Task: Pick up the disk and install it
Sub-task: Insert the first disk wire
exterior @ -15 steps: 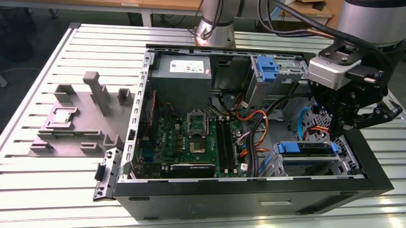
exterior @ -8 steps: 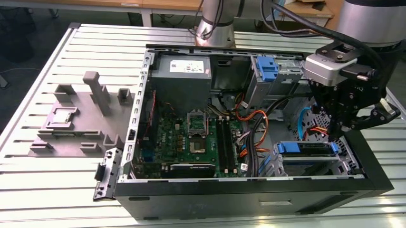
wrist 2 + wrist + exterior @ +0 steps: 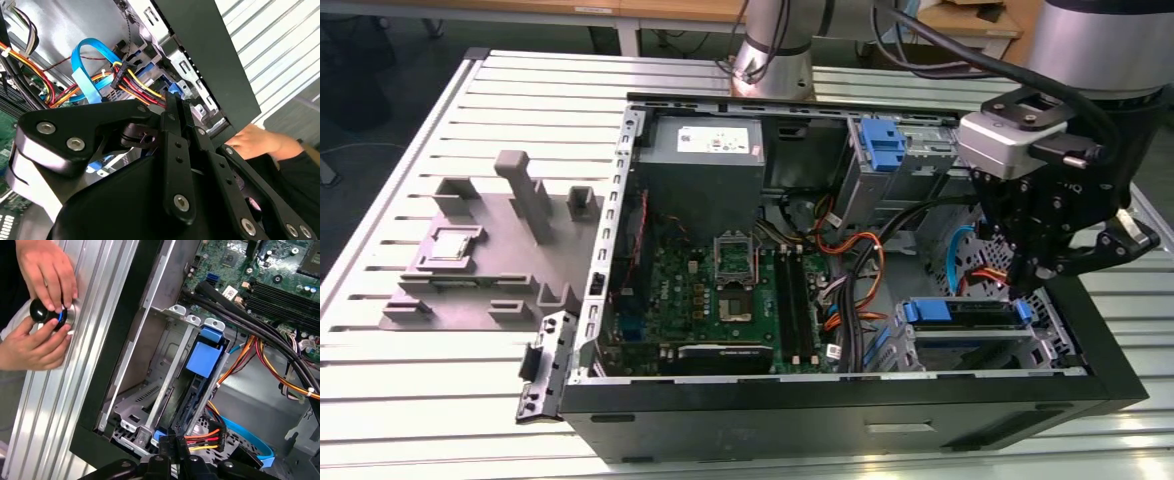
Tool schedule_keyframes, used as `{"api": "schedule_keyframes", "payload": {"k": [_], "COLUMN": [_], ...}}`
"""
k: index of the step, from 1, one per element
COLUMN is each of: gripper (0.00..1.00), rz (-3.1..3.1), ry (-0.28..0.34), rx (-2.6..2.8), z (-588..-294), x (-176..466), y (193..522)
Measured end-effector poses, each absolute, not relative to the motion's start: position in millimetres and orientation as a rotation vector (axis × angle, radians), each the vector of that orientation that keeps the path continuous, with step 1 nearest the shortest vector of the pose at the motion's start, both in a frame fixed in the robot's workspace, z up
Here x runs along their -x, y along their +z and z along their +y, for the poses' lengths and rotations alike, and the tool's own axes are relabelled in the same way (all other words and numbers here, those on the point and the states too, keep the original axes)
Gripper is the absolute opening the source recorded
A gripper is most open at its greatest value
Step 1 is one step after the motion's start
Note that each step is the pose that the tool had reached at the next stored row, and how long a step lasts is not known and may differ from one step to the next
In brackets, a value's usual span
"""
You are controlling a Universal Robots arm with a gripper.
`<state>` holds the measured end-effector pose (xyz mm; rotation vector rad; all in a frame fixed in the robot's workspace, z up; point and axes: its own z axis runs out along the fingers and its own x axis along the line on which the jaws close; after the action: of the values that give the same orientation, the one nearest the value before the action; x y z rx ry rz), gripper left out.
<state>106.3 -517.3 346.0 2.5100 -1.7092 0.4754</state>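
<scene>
Your black gripper [image 3: 173,452] has its fingers drawn together with nothing visibly between them, tips beside the black power plug with red, yellow and orange wires [image 3: 200,440]. Just beyond, the flat silver disk in its blue plastic bracket [image 3: 204,359] sits in the grey metal drive cage [image 3: 150,410] of the open black computer case [image 3: 854,420]. Pressing from here could snag those wires or jam the bracket askew. A person's hands [image 3: 37,335] hold a black knob [image 3: 40,310] on the ribbed table just outside the case wall, so watch any sideways swing.
</scene>
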Motion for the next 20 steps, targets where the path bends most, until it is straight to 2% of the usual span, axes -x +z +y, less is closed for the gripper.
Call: {"api": "schedule_keyframes", "payload": {"k": [8,14,20], "gripper": [0.17,0.17,0.17], "rz": [-1.844,-1.905,-1.982], "ry": [0.465,0.425,0.415], "rx": [-2.392,-2.386,-2.317], "z": [-517.3,-517.3,-517.3], "x": [-106.2,-106.3,-106.3], "y": [344.9,344.5,344.4]}}
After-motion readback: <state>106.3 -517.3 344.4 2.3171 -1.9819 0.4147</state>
